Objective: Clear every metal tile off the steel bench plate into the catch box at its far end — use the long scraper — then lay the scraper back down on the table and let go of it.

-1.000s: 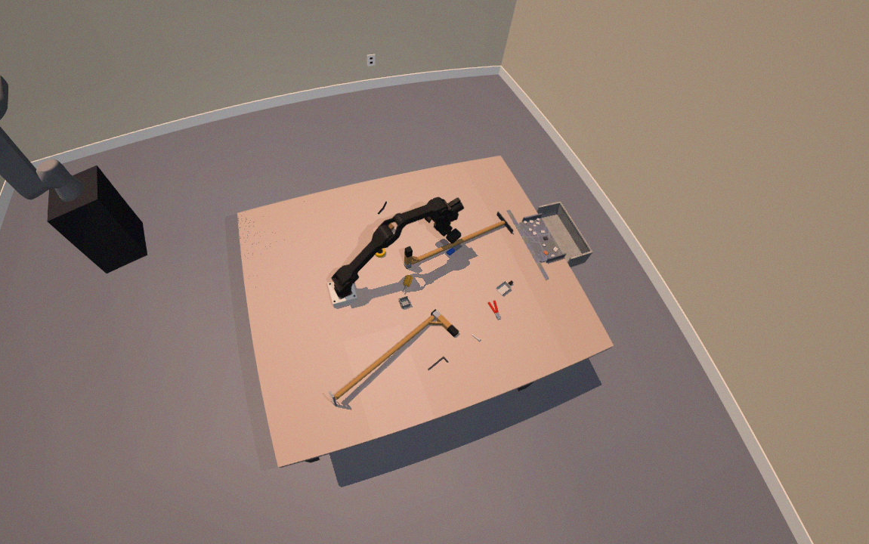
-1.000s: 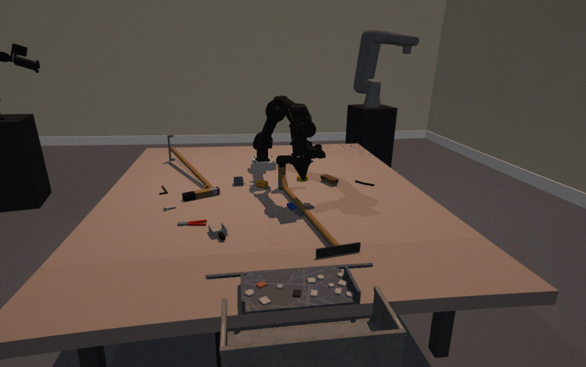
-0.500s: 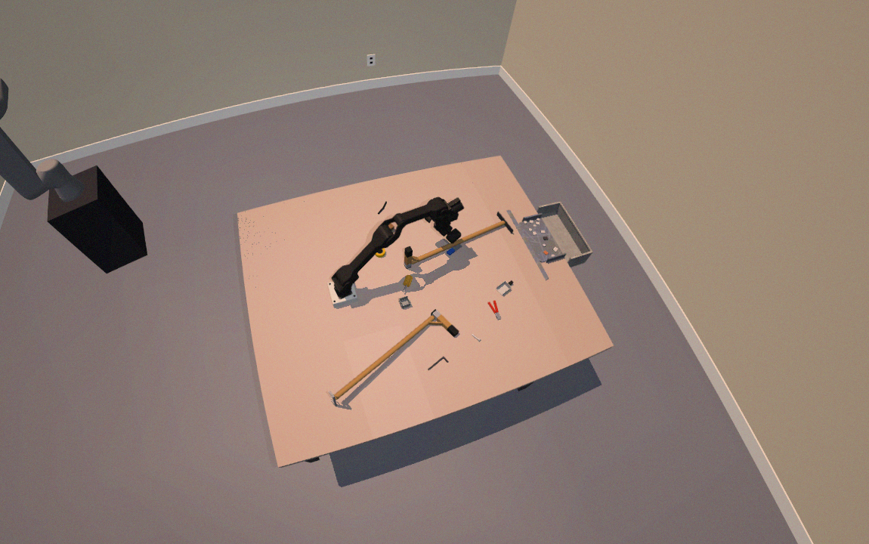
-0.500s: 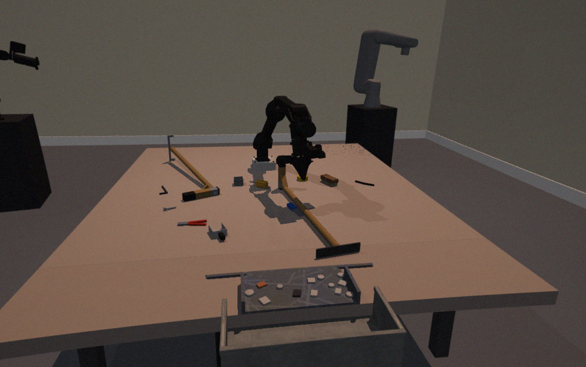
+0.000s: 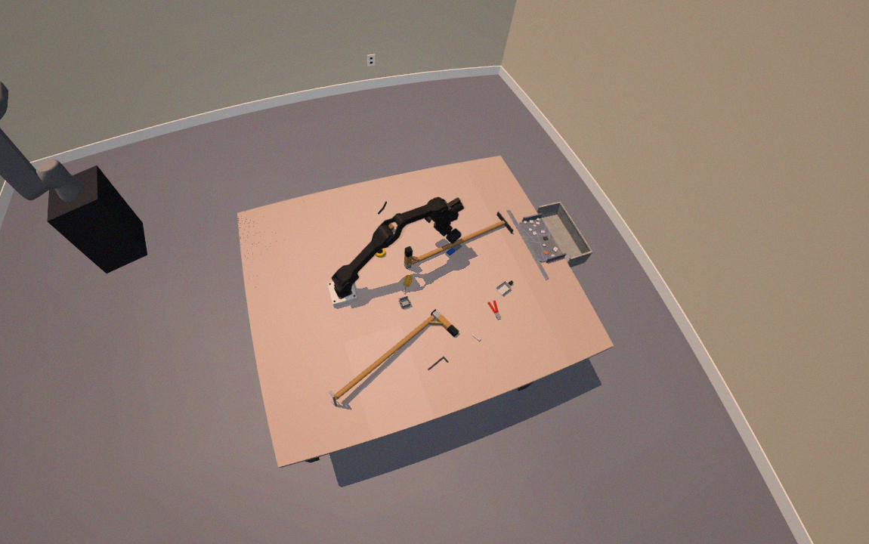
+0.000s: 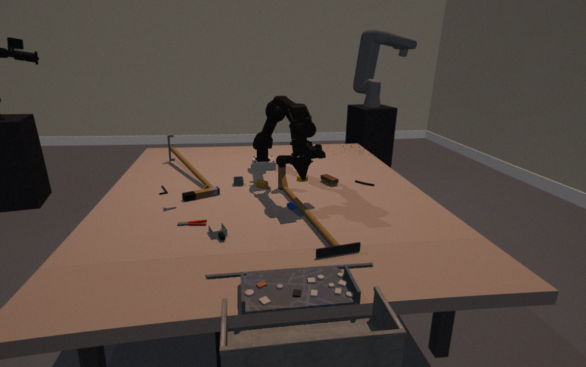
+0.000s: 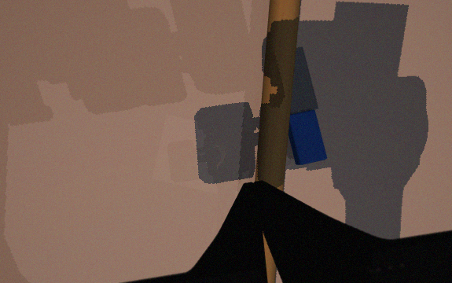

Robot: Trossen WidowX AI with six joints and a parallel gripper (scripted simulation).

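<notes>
The gripper (image 5: 453,237) (image 6: 302,179) (image 7: 253,191) is clenched on nothing over the scraper (image 5: 485,230) (image 6: 318,226) (image 7: 274,149), whose blade, right of centre low in the exterior view, probably faces the plate (image 6: 281,298) for pushing.

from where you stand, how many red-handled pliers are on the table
1: the red-handled pliers lie flat beside the small grey bracket with a black knob. Some could be hidden behind the arm.
</notes>
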